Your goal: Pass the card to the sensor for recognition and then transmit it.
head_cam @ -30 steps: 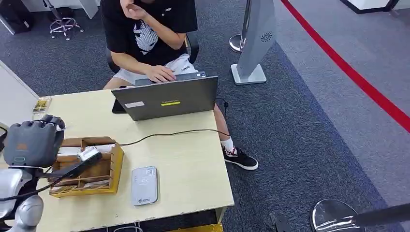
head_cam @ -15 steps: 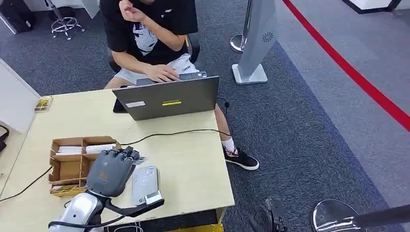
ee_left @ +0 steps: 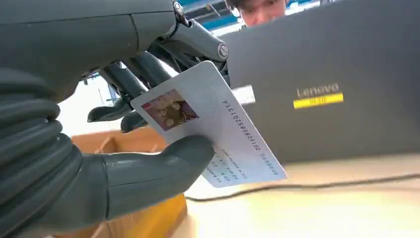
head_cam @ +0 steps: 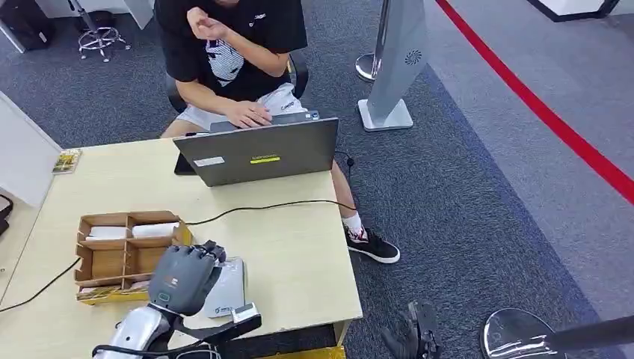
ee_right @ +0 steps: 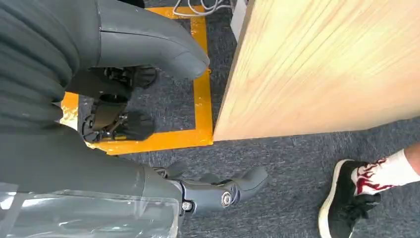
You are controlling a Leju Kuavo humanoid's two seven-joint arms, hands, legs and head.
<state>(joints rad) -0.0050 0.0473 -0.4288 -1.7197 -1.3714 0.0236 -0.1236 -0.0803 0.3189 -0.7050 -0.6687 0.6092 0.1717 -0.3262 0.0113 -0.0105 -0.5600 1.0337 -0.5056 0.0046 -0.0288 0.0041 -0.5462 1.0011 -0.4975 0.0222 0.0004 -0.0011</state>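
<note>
My left hand [head_cam: 184, 278] sits low and left of centre in the head view, thumb [ee_left: 163, 166] and fingers pinching a white card [ee_left: 210, 130]. The card bears a small picture and a line of digits, and it is tilted. The hand hovers over the grey card reader [head_cam: 229, 289], lower centre-left on the table [head_cam: 299, 262], and hides the reader's left part; I cannot tell whether card and reader touch.

My right hand [ee_right: 148, 114] hangs beside the table's edge, over grey carpet and a yellow floor marking [ee_right: 203, 99]. It holds nothing, with thumb and fingers apart.

Just left of the left hand stands a cardboard tray [head_cam: 123, 250] with compartments; white cards lie in its two far compartments. A black cable [head_cam: 269, 206] runs across the tabletop from the tray toward the right edge.

Further up, centre-left, a grey laptop [head_cam: 258, 153] stands open with its lid back toward me. Behind it a person [head_cam: 232, 45] in a black shirt sits on a chair, one hand on the keyboard, the other raised. A black shoe with white sock [head_cam: 371, 243] shows right of the table.

Upper centre: a grey stand [head_cam: 396, 67] on the carpet. A red line [head_cam: 538, 108] crosses the upper right floor.
</note>
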